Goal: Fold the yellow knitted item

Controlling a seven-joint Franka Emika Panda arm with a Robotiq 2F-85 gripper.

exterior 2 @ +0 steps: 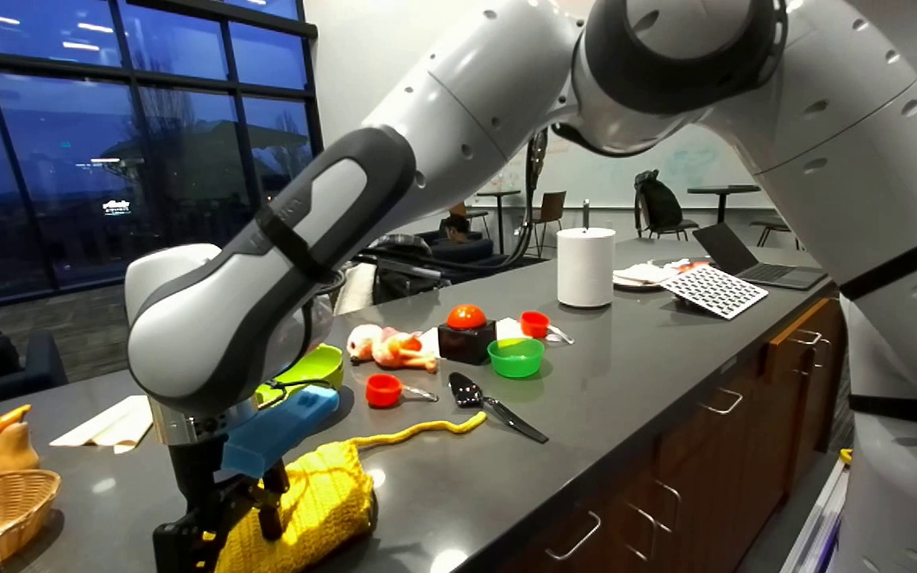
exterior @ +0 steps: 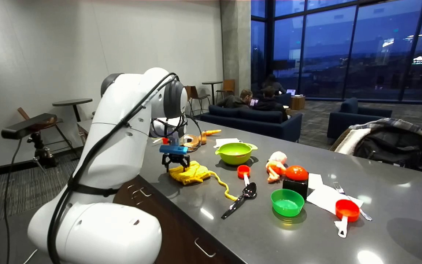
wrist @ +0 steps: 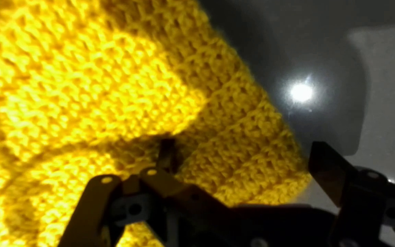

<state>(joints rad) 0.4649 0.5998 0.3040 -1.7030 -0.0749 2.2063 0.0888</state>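
Observation:
The yellow knitted item point(exterior: 195, 173) lies bunched and creased on the grey counter point(exterior: 196, 205), with a yellow cord trailing from it towards a black spoon. It also shows in an exterior view point(exterior 2: 327, 505), partly behind the gripper, and fills much of the wrist view point(wrist: 91, 85). My gripper point(exterior: 176, 169) points down at one end of the item, and it also shows in an exterior view point(exterior 2: 225, 547). In the wrist view the gripper's jaws point(wrist: 243, 156) are wide apart around a corner of the cloth. One finger sits in a crease; the other is just off the edge.
A lime-green bowl point(exterior: 233, 157) and a small red measuring cup point(exterior: 243, 172) stand behind the item. The black spoon point(exterior: 249, 190) and a green bowl point(exterior: 287, 209) lie along the counter. A wicker basket point(exterior 2: 5, 509) is near the gripper. The counter's front edge is close.

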